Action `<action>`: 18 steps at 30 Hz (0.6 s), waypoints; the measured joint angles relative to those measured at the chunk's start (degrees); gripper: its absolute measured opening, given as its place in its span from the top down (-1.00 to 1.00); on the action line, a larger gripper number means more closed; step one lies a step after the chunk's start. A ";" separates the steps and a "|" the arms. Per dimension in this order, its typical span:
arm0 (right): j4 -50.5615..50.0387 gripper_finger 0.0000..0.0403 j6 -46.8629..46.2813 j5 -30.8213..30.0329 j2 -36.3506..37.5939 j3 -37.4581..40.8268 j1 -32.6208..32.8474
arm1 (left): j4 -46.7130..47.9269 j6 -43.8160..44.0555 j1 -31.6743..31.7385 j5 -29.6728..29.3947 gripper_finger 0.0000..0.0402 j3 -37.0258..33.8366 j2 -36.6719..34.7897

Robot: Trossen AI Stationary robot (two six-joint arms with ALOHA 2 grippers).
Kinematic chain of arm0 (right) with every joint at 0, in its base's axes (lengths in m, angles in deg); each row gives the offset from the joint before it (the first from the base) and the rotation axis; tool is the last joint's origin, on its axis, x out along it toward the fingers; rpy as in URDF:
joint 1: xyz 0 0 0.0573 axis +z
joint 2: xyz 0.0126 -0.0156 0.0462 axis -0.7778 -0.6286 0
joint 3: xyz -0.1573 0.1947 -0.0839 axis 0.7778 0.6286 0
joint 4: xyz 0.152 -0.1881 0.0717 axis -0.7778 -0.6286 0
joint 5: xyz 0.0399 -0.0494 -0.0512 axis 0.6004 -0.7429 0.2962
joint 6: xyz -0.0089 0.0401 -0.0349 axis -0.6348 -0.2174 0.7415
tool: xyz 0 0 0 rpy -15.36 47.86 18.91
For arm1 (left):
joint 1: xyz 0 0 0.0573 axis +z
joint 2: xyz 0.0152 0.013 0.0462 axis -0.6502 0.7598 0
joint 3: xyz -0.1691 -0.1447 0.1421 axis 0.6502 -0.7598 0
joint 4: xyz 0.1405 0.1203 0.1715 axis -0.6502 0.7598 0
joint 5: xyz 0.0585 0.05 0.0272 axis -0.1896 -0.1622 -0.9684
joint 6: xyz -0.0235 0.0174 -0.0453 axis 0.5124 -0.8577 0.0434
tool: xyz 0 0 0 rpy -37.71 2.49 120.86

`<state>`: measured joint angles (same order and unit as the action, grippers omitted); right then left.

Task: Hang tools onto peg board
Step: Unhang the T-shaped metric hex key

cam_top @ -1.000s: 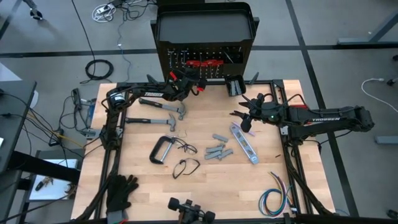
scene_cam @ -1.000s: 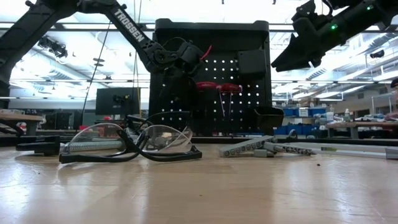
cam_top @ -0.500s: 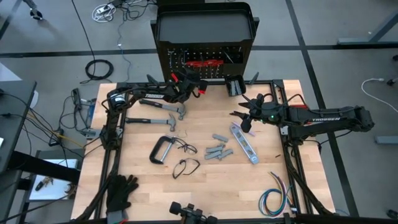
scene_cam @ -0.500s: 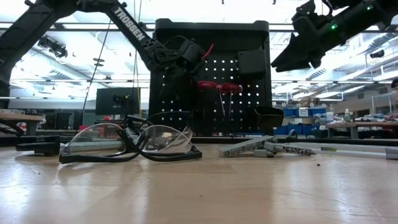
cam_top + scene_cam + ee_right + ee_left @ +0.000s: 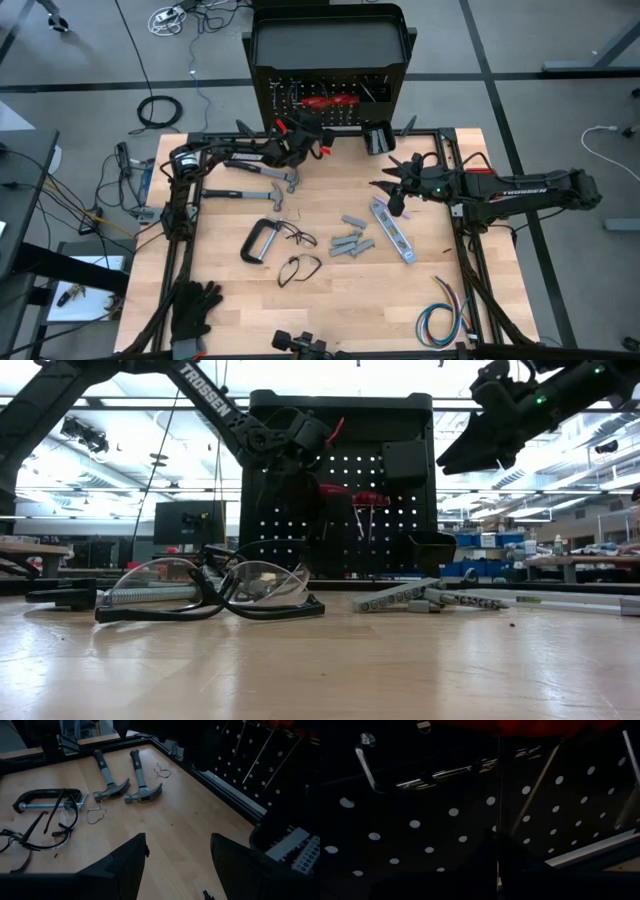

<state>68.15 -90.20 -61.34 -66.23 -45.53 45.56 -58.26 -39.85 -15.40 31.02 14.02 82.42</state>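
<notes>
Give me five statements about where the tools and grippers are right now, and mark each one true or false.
1. Both hammers already hang on the peg board. False: they lie on the table.
2. The left gripper is up at the peg board, shut. True.
3. The right gripper holds the clamp. False: it is open and empty above the table, and the clamp lies apart from it.
4. Red-handled tools hang on the peg board. True.
5. The safety glasses sit in the small black bin. False: they lie on the table near the clamp.
</notes>
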 joint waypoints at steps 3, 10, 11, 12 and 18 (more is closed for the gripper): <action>0.01 -0.14 -0.02 0.00 0.00 0.00 0.21 | 0.04 -0.39 -0.25 -1.26 1.00 0.00 0.00; -0.15 -0.14 -1.03 0.00 -0.02 0.00 0.21 | 0.24 -1.04 -1.41 -2.43 1.00 0.00 0.00; -0.35 -0.14 -1.07 0.00 0.00 0.00 0.21 | 0.44 -0.91 -1.76 -2.85 1.00 0.00 0.00; -0.47 -0.14 -1.07 0.00 0.00 0.00 0.21 | 0.74 -0.90 -2.08 -3.45 1.00 0.00 0.00; -0.51 -0.14 -1.49 -0.02 0.00 0.00 0.28 | 2.55 -1.11 -3.44 -6.10 1.00 0.00 -0.30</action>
<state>67.64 -91.68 -61.36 -66.23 -45.53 45.85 -55.71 -40.96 -18.84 24.93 14.02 82.12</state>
